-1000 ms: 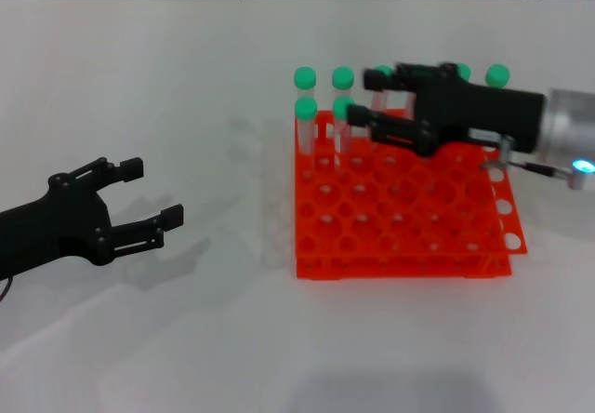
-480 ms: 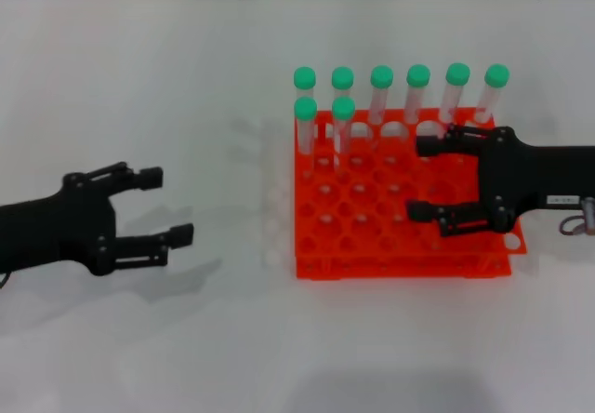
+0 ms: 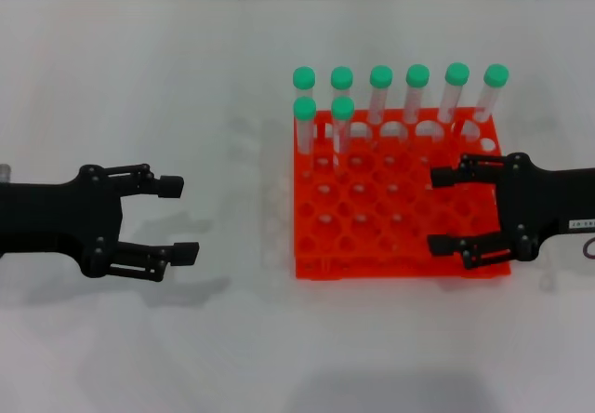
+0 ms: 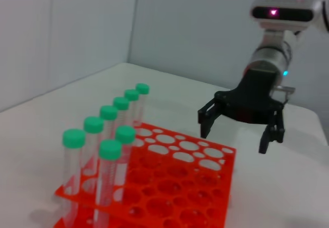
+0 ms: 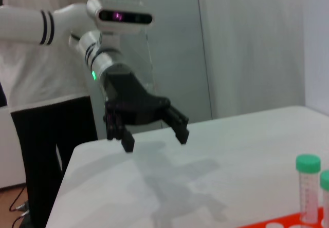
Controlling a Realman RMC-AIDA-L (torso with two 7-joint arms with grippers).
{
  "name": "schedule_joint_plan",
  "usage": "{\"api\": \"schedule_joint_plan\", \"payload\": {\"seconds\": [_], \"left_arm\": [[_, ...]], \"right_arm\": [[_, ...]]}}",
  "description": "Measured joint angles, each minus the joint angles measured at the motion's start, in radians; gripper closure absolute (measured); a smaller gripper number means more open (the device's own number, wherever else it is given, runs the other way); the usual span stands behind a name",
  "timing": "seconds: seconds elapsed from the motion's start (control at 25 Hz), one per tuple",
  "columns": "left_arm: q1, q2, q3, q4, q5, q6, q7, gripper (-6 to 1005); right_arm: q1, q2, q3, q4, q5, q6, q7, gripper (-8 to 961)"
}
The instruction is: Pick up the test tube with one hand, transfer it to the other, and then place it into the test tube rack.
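Observation:
The orange-red test tube rack (image 3: pixel 390 266) stands right of centre on the white table. Several green-capped test tubes (image 3: pixel 380 92) stand upright in it: a full back row and two (image 3: pixel 342 120) in the second row at its left end. I cannot tell the task's tube from the others. My right gripper (image 3: pixel 436 210) is open and empty, low over the rack's right part; the left wrist view shows it too (image 4: pixel 234 138). My left gripper (image 3: pixel 180 219) is open and empty over bare table left of the rack, also in the right wrist view (image 5: pixel 154 139).
The left wrist view shows the rack (image 4: pixel 180 179) with its tubes (image 4: pixel 109 156) at the near corner. The right wrist view shows two tube caps (image 5: pixel 307 163). A person in a white top (image 5: pixel 36 69) stands beyond the table's left edge.
My right gripper has drawn back from the back row of tubes to the rack's right side, open and empty. My left gripper has shifted slightly right and toward the front.

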Motion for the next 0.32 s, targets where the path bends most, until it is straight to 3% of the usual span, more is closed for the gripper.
{"api": "schedule_joint_plan", "payload": {"seconds": [0.32], "left_arm": [[-0.024, 0.003, 0.0, -0.005, 0.039, 0.009, -0.013, 106]], "right_arm": [[-0.017, -0.008, 0.004, -0.004, -0.006, -0.002, -0.003, 67]]}}
